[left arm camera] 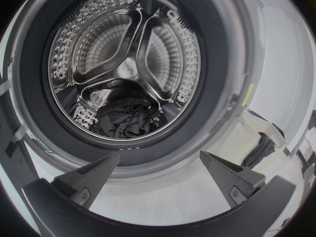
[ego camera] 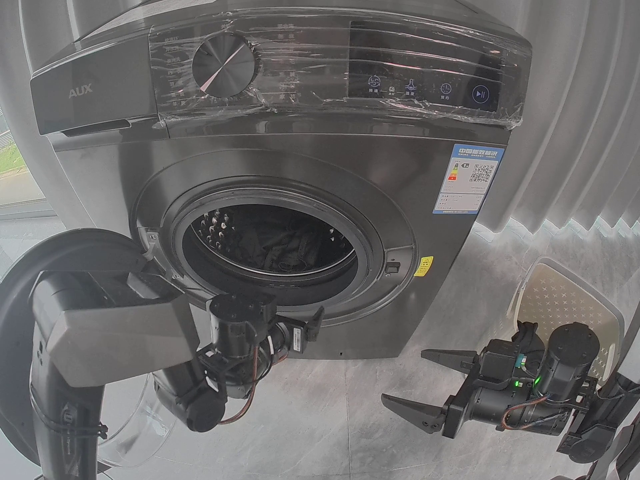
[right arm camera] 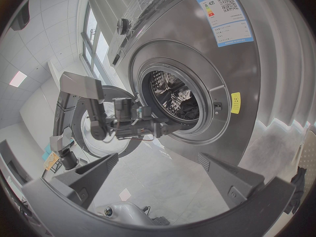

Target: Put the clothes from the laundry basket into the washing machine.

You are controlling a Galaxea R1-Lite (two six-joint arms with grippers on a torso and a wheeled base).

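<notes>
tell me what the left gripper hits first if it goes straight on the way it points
Probably the black clothes low in the drum: the open left gripper points into the washing machine. It sits low, so it might clip the door opening's lower rim first; depth is unclear.

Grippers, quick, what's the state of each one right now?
Left gripper: open, holding nothing.
Right gripper: open, holding nothing.

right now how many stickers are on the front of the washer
2: a blue label upper right of the drum, a yellow sticker just right of it. The left arm may hide others.
</notes>
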